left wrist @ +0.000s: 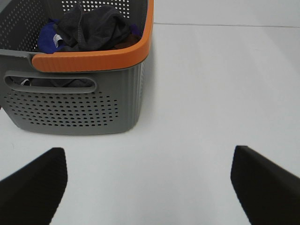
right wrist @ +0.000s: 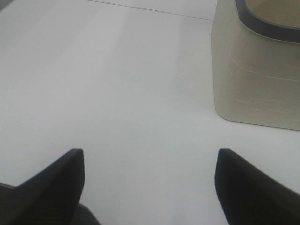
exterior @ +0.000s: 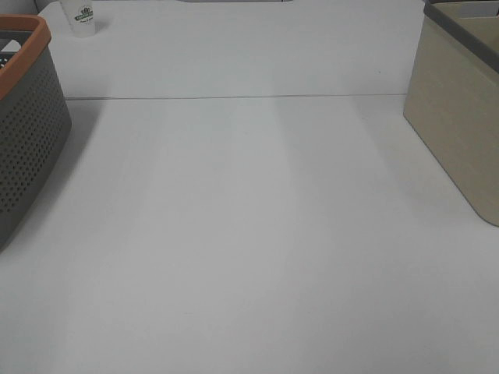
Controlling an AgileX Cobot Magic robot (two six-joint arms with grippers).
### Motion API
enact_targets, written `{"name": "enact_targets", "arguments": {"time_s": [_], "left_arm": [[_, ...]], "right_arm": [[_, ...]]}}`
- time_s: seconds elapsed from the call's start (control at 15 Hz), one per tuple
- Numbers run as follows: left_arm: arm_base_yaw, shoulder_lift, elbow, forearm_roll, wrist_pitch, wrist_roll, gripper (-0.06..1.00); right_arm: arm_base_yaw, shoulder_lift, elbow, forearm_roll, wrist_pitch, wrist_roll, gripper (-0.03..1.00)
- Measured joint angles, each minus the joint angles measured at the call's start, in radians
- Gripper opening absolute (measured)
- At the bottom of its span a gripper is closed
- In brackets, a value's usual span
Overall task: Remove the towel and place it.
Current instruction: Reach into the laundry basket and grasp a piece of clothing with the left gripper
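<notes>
The left pincer stands wide and empty, facing the basket just ahead of it, where the towel lies crumpled inside, ready for a reach; the right pincer, a little less wide, faces the beige bin, seemingly the drop-off.

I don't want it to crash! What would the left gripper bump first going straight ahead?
Probably the grey basket, near its corner: it stands ahead of the left gripper, mostly to one side. Depth is unclear, so it might slip past.

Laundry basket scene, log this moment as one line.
left gripper open, empty | right gripper open, empty | dark cloth in basket
</notes>
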Motion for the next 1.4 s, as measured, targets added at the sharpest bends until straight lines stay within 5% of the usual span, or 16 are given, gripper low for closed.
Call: {"name": "enact_targets", "arguments": {"time_s": [1.4], "left_arm": [[0.000, 0.000, 0.000, 0.000, 0.000, 0.000, 0.88]], "right_arm": [[0.000, 0.000, 0.000, 0.000, -0.005, 0.000, 0.76]]}}
